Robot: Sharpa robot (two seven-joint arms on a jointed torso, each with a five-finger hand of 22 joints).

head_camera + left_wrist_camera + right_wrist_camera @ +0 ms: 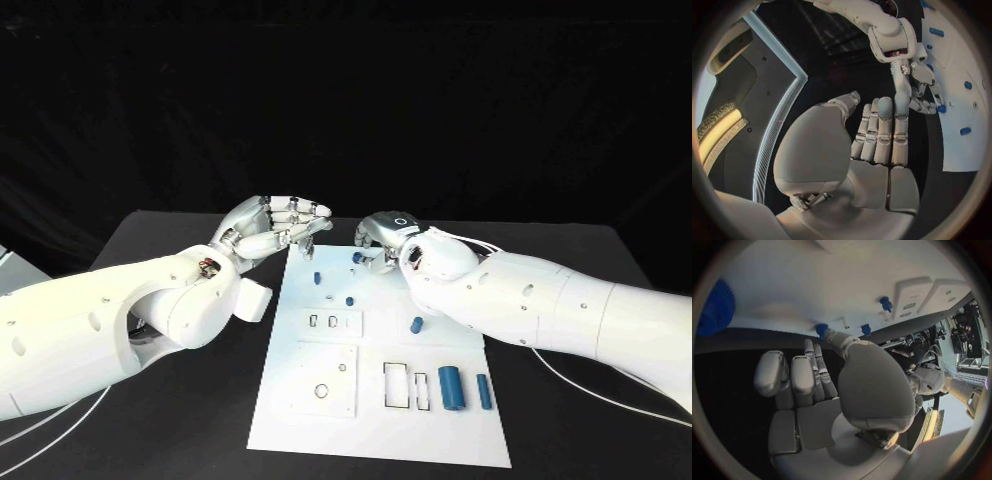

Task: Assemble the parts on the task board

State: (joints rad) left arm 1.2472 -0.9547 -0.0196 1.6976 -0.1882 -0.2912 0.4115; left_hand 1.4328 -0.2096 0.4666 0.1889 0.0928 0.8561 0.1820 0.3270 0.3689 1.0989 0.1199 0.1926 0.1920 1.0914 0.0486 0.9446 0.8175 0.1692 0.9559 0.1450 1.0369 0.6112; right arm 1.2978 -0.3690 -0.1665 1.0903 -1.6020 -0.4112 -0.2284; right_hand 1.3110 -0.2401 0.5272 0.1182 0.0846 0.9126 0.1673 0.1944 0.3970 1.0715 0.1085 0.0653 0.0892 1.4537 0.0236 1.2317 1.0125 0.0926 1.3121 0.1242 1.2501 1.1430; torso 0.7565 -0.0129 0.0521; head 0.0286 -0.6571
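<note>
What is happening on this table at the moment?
A two-armed robot works over the white task board. Its right hand touches a small blue part at the board's far edge. Its left hand hovers beside it, fingers curled, holding nothing. More blue parts lie nearer the robot.

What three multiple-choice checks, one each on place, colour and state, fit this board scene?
1. Where do the two long blue parts lie?
A. Near right of the board
B. Far left of the board
C. Off the board, on the table

2. What colour is the task board?
A. White
B. Yellow
C. Red

3. What does the left hand hold?
A. A blue part
B. Nothing
C. The board's edge

Key: 1 A, they lie side by side there. 2 A, the plate is plainly white. 3 B, its fingers curl on nothing.
</note>
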